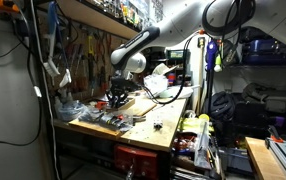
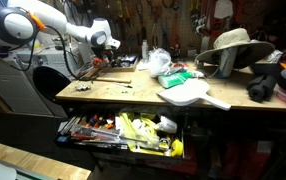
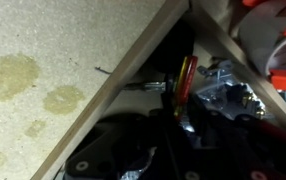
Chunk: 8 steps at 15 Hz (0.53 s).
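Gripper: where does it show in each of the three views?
In an exterior view: gripper, left of centre, above the workbench clutter.
In an exterior view: upper left, at the workbench's far end.
Wrist view: cannot be made out clearly.
Shared landmark: the wooden workbench top.

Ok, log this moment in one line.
arm: stretched over workbench | claw: low over tool clutter at bench end | jaws: unclear | held: cannot tell | wrist view: stained top, red ring past edge
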Each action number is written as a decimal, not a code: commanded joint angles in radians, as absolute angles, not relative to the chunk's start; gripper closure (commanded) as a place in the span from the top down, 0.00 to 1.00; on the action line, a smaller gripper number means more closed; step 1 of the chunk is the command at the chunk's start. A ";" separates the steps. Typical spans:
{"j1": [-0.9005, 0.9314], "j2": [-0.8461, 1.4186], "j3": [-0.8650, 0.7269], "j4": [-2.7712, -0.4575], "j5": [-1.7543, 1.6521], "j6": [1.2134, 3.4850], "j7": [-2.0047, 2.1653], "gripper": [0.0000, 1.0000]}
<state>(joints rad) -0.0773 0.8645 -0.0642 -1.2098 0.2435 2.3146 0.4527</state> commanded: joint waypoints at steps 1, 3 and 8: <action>-0.071 0.876 -0.073 -1.179 0.244 2.275 0.491 0.00; -0.061 0.836 -0.081 -1.218 0.241 2.278 0.519 0.03; -0.050 0.696 -0.114 -1.358 0.252 2.304 0.634 0.03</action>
<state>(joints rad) -0.0637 0.8097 -0.0803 -1.2277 0.2430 2.3092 0.5535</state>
